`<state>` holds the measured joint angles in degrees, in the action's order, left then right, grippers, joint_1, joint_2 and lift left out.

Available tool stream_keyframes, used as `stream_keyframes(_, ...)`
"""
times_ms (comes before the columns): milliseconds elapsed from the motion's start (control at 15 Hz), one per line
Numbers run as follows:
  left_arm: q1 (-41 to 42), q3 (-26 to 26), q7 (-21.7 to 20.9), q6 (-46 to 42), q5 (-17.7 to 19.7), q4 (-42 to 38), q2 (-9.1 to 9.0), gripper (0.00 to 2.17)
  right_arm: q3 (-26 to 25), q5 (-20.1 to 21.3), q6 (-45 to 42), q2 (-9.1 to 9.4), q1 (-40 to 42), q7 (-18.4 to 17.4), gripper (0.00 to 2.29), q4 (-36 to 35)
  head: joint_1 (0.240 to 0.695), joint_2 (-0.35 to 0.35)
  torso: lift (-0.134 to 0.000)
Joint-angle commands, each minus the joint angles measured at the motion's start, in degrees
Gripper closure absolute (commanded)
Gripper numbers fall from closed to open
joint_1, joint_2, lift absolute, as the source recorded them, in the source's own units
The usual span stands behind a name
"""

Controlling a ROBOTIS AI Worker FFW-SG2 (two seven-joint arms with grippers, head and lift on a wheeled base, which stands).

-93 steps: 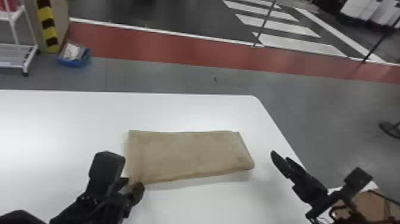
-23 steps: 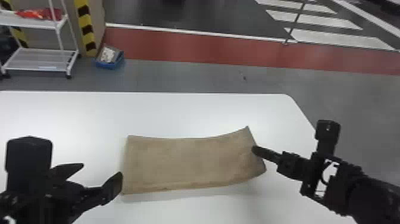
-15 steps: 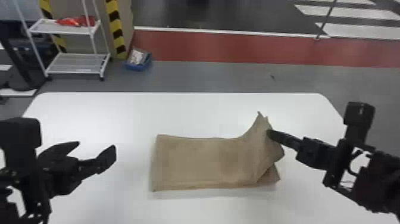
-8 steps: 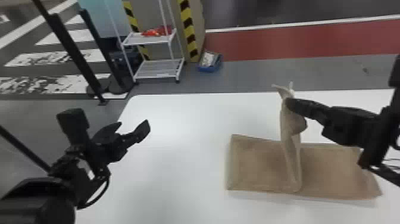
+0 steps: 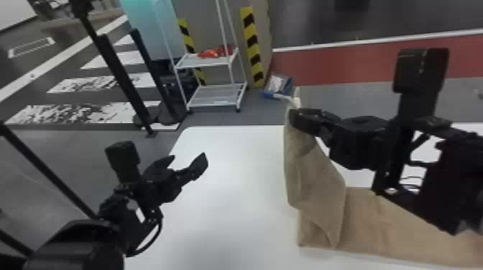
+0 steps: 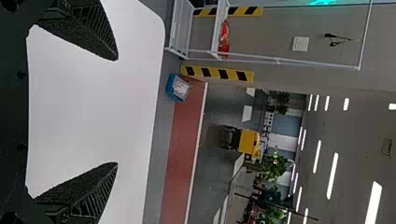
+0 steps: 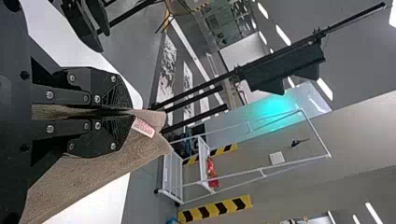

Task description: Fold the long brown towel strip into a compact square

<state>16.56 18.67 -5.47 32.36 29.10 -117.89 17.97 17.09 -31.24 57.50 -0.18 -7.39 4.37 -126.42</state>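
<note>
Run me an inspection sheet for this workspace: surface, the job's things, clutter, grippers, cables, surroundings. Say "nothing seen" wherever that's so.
Surface: white tabletop; no stain or damage seen.
Job's things: long brown towel strip, partly raised, the rest lying on the tabletop; not a compact square.
Clutter: blue plastic bin with pale contents, on the floor.
Left gripper: jaws open, holding nothing.
Right gripper: jaws shut on the towel.
Cables: black cable loop near the left wrist.
Surroundings: white metal cart with a red item on its upper shelf; red floor band.
</note>
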Motion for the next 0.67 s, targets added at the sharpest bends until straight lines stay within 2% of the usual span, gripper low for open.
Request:
stream_keyframes(0,0.0,0.0,-0.2,-0.1,0.2,0.2,-0.04,0.08,3.1,0.0,-4.3,0.23,-1.5,-0.3,1.06,1.9,0.638,0.35,-0.124)
stream_keyframes(267,0.0,0.8,-1.0,-0.1,0.4,1.1,-0.04,0.08,6.7,0.3,-9.4,0.23,-4.4,-0.5,1.06,4.0,0.613,0.35,-0.124)
stream_keyframes(600,-0.3,1.0,-1.5,-0.2,1.0,1.6,0.04,0.08,9.2,-2.2,-13.1,0.23,-6.0,0.3,1.06,6.8,0.591,0.35,-0.124)
